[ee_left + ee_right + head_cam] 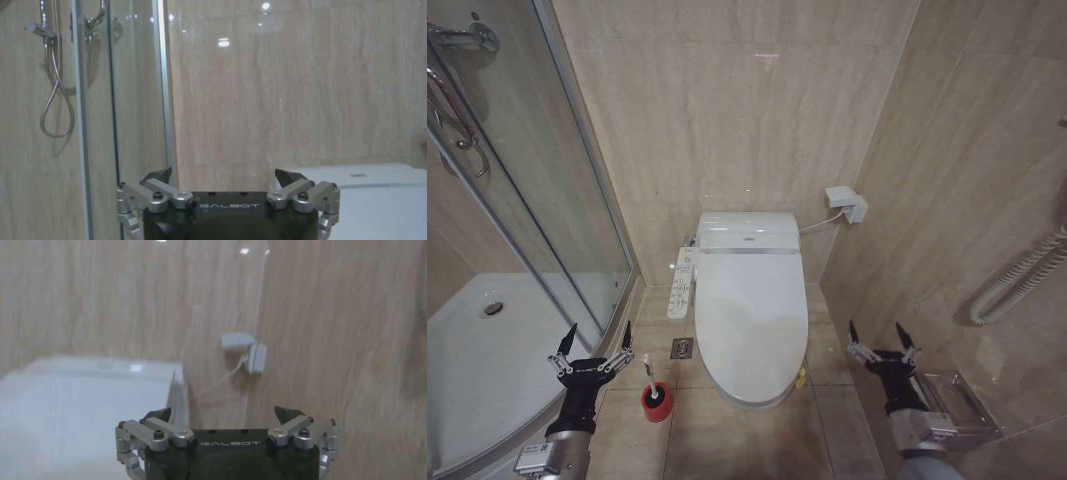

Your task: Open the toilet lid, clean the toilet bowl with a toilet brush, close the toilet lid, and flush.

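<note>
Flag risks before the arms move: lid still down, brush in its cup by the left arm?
1. The glossy white oval toilet lid is shut and smooth; the open right gripper could slip off its edge.
2. The white-handled toilet brush in its small red cup stands just beside the open left gripper; a careless sweep might tip it.
3. The glass shower door stands close to the left arm.

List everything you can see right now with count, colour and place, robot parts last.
toilet lid: one, glossy white, shut over the toilet, centre of the floor.
toilet brush: one, dark head in a red cup, on the floor left of the toilet.
control panel: one, white, along the toilet's left side.
floor drain: one, metal, between panel and brush.
wall socket: one, white, on the wall right of the tank.
shower tray: one, white, far left behind glass.
left end effector: one, black, open, left of the brush.
right end effector: one, black, open, right of the toilet.
</note>
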